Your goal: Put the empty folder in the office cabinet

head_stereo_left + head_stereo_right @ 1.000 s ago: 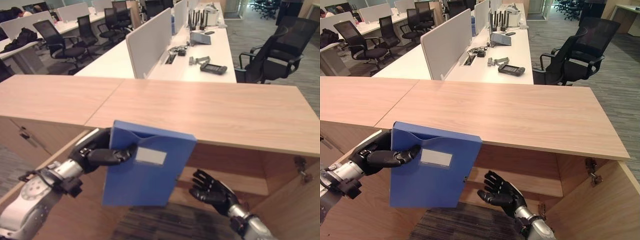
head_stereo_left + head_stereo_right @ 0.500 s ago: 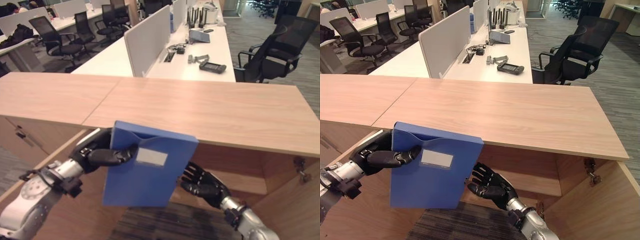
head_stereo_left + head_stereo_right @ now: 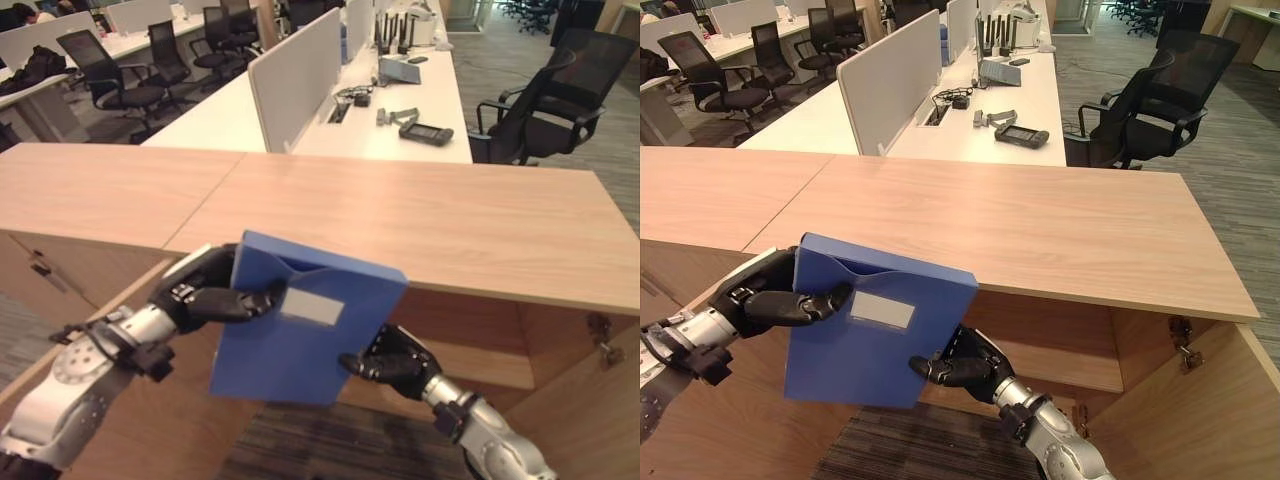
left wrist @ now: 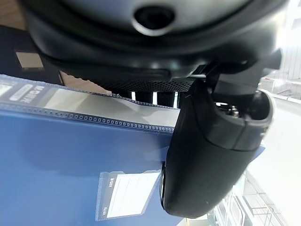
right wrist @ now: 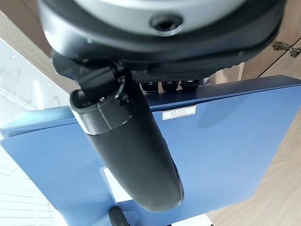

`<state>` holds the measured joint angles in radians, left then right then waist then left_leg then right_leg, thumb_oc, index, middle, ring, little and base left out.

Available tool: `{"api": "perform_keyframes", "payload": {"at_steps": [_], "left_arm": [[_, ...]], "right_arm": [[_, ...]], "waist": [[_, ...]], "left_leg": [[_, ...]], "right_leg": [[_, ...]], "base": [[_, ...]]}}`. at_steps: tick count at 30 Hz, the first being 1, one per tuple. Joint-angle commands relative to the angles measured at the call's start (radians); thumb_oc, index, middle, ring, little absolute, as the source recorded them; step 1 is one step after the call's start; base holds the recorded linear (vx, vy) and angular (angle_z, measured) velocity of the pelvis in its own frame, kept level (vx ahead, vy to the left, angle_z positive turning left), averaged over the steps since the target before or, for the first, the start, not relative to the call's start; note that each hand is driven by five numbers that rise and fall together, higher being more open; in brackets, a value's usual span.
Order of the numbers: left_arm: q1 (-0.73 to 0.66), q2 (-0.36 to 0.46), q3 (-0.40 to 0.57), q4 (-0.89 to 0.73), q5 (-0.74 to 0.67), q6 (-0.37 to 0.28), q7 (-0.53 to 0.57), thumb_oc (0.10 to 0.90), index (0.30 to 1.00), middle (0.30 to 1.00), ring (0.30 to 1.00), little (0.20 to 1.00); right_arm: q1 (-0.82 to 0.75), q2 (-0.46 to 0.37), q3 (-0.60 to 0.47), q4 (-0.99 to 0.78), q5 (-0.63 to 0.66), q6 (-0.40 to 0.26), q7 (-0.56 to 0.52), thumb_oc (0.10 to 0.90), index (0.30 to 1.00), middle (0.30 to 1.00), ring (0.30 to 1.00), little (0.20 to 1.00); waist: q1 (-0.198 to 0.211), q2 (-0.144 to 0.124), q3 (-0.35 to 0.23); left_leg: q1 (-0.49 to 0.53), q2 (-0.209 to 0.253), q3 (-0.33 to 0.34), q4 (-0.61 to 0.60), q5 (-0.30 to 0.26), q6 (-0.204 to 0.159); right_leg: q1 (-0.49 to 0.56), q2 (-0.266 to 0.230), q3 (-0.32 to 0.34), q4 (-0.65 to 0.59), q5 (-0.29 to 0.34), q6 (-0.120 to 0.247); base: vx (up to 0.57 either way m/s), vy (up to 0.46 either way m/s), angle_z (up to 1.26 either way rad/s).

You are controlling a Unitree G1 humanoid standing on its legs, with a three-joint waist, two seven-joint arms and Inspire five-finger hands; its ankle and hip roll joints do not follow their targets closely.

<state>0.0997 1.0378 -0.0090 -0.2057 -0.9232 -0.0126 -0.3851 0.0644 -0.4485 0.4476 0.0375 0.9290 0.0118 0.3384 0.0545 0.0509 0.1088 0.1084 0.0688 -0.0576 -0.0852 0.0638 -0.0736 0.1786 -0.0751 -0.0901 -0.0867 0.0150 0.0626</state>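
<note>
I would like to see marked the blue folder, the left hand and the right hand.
blue folder [image 3: 865,350]: right eye view, on its plain front face below the label.
left hand [image 3: 765,300]: right eye view, on the dark palm at the folder's edge.
right hand [image 3: 962,365]: right eye view, on the hand's back beside the folder's lower corner.

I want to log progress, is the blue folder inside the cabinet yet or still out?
Out. The blue folder hangs before the cabinet opening, gripped by left hand.

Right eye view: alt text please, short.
A blue folder is held upright in front of an open wooden cabinet: the left hand grips its upper left edge, the right hand is open around its lower right edge. Behind the cabinet top stand white desks and black office chairs.
</note>
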Motion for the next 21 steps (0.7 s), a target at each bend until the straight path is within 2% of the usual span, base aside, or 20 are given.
{"api": "perform_keyframes", "payload": {"at_steps": [1, 14, 21], "left_arm": [[-0.201, 0.010, 0.005, 0.007, -0.032, -0.133, -0.011, 0.400, 0.300, 0.300, 0.300, 0.300], [-0.280, -0.072, -0.123, -0.026, -0.064, -0.108, -0.007, 0.400, 0.300, 0.300, 0.300, 0.300], [-0.302, -0.159, -0.158, -0.023, -0.092, -0.104, 0.005, 0.400, 0.300, 0.300, 0.300, 0.300]], "right_arm": [[-0.154, 0.011, 0.045, -0.181, 0.064, -0.074, 0.053, 0.800, 0.900, 0.900, 0.900, 0.900], [-0.221, 0.054, 0.090, -0.173, 0.076, -0.082, 0.024, 0.800, 0.900, 0.900, 0.900, 0.900], [-0.255, 0.099, 0.113, -0.183, 0.136, -0.088, 0.020, 0.800, 0.900, 0.900, 0.900, 0.900]], "waist": [[-0.026, -0.003, -0.021], [-0.031, -0.008, -0.020], [-0.032, -0.011, -0.022]], "left_leg": [[0.047, 0.082, 0.047, -0.002, -0.063, -0.059], [0.047, 0.080, 0.047, -0.002, -0.066, -0.055], [0.048, 0.081, 0.050, -0.002, -0.067, -0.054]], "right_leg": [[0.009, -0.045, -0.020, 0.035, -0.086, 0.078], [0.006, -0.043, -0.014, 0.038, -0.088, 0.075], [0.009, -0.043, -0.012, 0.038, -0.089, 0.073]], "base": [[0.00, 0.000, 0.00], [0.00, 0.000, 0.00], [0.00, 0.000, 0.00]]}}
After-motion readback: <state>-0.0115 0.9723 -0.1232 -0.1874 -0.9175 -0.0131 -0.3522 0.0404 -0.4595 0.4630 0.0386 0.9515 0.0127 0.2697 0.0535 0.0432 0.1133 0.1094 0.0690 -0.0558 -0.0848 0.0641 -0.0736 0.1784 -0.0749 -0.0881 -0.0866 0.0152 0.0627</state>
